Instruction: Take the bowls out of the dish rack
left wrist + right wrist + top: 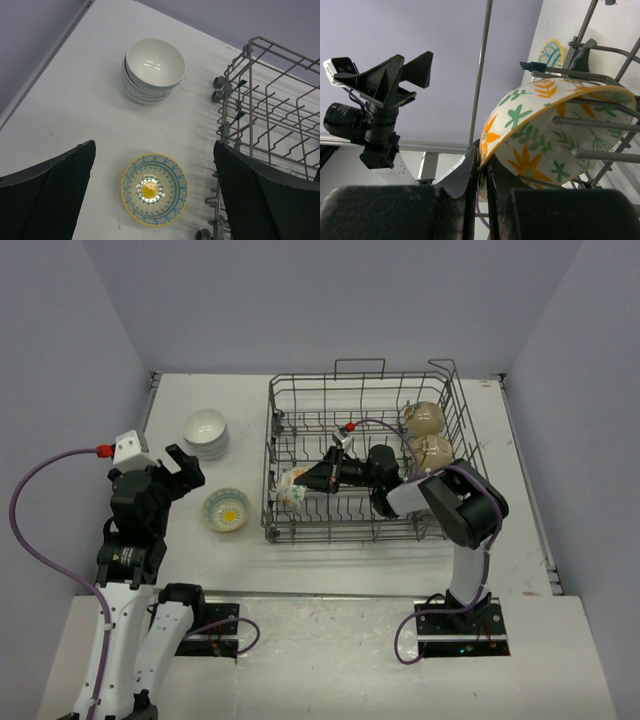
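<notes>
Where the dish rack is viewed from above, a floral bowl inside is clamped by the right gripper. Left wrist: the left gripper is held open beside a patterned bowl. Right wrist: tines are crossed before the pinched rim.

No words, labels, brands or numbers can be read anywhere in these views. The bowls carry only painted patterns, flowers and leaves on one and scalloped rings on another, and the rack, arms and desk bear no lettering.
</notes>
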`<state>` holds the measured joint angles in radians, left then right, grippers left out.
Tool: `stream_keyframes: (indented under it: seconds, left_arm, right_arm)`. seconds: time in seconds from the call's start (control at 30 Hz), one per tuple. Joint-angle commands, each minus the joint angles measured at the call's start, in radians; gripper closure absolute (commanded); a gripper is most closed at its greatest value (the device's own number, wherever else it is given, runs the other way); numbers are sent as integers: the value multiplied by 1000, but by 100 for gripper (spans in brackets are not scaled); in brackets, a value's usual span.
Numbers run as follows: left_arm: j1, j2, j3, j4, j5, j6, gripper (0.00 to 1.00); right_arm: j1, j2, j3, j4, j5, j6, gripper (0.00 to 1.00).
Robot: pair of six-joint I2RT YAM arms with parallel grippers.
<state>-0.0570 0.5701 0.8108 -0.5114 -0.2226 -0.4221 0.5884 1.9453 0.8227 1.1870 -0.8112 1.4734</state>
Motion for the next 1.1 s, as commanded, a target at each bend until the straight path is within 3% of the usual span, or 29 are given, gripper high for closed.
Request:
stream_keyframes:
  seconds: [0.0,0.2,1.07]
  left_arm:
    - [5,2,-2,48,2,36,0]
    - [5,5,-9,53,2,36,0]
    - [5,19,-6,56,-4,36,0]
  right_arm:
    - [5,-9,23,167,-14,47,99]
    - [7,-20,32,253,-22,90,100]
    - [-25,-134,150,345,-98,169,100]
